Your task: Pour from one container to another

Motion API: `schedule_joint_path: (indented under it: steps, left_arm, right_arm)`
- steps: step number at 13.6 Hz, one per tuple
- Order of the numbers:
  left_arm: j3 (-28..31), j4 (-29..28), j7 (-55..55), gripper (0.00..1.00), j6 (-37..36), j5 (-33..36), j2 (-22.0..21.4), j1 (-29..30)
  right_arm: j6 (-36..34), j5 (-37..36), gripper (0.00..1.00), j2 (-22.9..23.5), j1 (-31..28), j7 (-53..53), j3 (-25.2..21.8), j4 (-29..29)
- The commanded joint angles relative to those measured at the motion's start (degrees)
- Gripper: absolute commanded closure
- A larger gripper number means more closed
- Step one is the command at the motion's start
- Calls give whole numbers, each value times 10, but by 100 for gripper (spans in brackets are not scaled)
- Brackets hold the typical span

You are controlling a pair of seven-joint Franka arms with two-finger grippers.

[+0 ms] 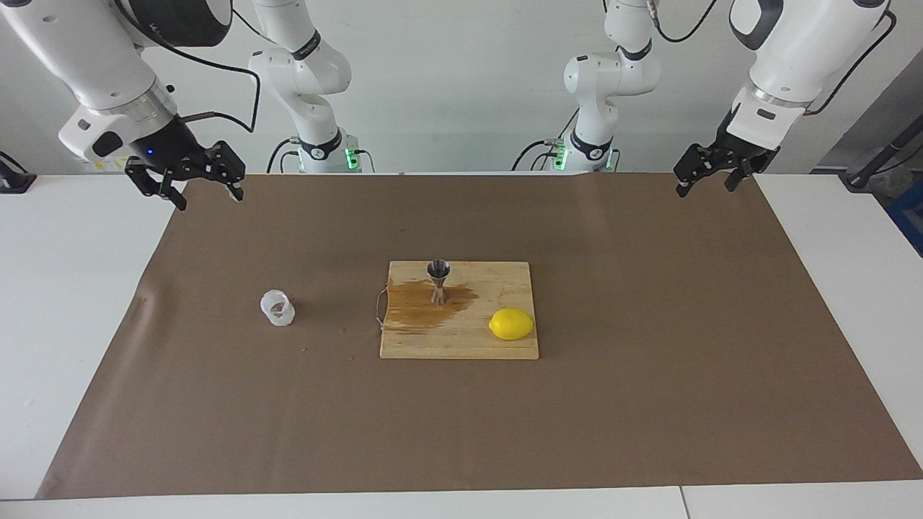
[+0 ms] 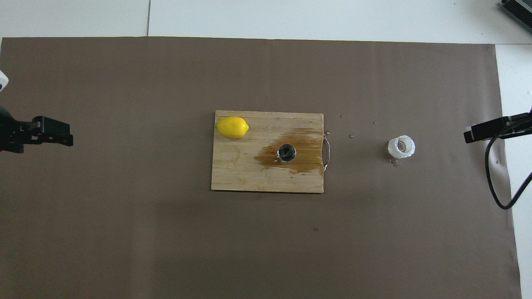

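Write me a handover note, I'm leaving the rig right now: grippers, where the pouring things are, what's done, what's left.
Right gripper: open, empty, raised over the mat's edge at its own end.
Left gripper: open, empty, waiting at its own end.
Cup: upright on the mat, toward the right arm's end, beside the cutting board.
Jigger: upright on the board, in a brown spill; lemon beside it.
Done: pour appears made, cup set down.
Left: probably nothing but cleanup.

The scene is evenly and brightly lit from above; soft shadows are cast, no glare is seen, and focus is held throughout.
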Motion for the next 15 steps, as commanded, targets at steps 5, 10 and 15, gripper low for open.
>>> schedule_joint_path:
  steps: [5, 10, 15]
  left_arm:
    - [-3, -6, -1, 0, 1, -5, -4, 7]
    - [-3, -6, -1, 0, 1, -5, -4, 7]
    - [-3, -6, -1, 0, 1, -5, -4, 7]
  right_arm:
    - [34, -24, 0, -42, -2, 57, 31, -60]
    - [41, -22, 0, -40, -6, 56, 9, -45]
    - [54, -21, 0, -40, -6, 57, 9, -46]
